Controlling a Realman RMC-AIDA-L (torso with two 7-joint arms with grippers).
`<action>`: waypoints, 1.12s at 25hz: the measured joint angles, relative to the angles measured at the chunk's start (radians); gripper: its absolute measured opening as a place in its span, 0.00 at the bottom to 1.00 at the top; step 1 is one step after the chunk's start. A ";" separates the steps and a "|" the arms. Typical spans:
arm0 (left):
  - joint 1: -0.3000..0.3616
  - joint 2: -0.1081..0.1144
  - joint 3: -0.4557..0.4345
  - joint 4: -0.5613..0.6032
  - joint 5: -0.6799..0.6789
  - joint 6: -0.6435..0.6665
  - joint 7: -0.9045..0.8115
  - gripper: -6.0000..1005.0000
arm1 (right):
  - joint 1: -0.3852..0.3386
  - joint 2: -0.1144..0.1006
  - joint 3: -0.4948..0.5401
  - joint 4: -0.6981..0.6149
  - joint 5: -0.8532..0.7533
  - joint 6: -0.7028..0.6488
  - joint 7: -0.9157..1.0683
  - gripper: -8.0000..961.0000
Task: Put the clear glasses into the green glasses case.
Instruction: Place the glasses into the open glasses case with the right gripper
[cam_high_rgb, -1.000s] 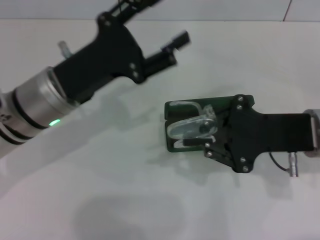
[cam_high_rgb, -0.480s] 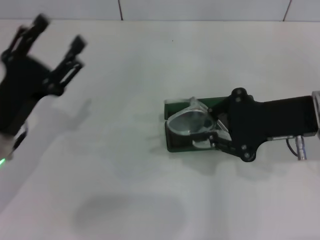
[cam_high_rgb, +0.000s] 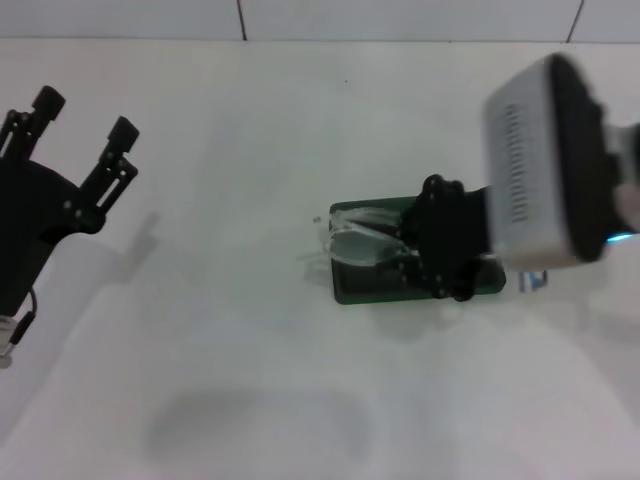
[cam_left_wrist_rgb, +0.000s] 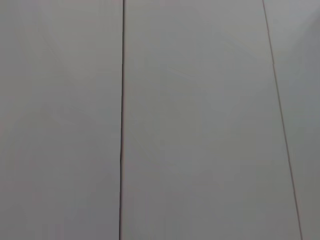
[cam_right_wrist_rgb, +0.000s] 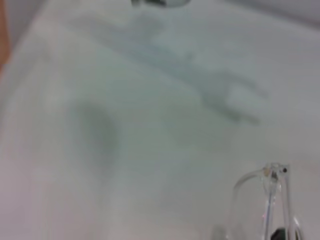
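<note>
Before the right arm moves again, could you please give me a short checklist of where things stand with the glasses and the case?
1. Green glasses case open on the table: ok.
2. Clear glasses over the case: ok.
3. Glasses fully inside: not ok, one end overhangs the case's left edge.
4. Right gripper at the glasses: ok; whether it grips them: cannot tell.
5. Left gripper open, far off to the left: ok.

One pair of clear glasses (cam_high_rgb: 362, 243), one green glasses case (cam_high_rgb: 375, 284), two grippers.
</note>
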 joint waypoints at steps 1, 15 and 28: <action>-0.006 0.000 0.001 -0.006 0.000 -0.001 0.000 0.79 | 0.022 0.001 -0.030 0.012 -0.042 0.014 0.033 0.18; -0.019 0.000 0.001 -0.020 0.017 -0.027 0.001 0.79 | 0.068 0.006 -0.246 0.033 -0.308 0.109 0.203 0.19; -0.027 0.003 0.001 -0.020 0.019 -0.050 0.002 0.79 | 0.060 0.005 -0.273 -0.004 -0.419 0.110 0.264 0.19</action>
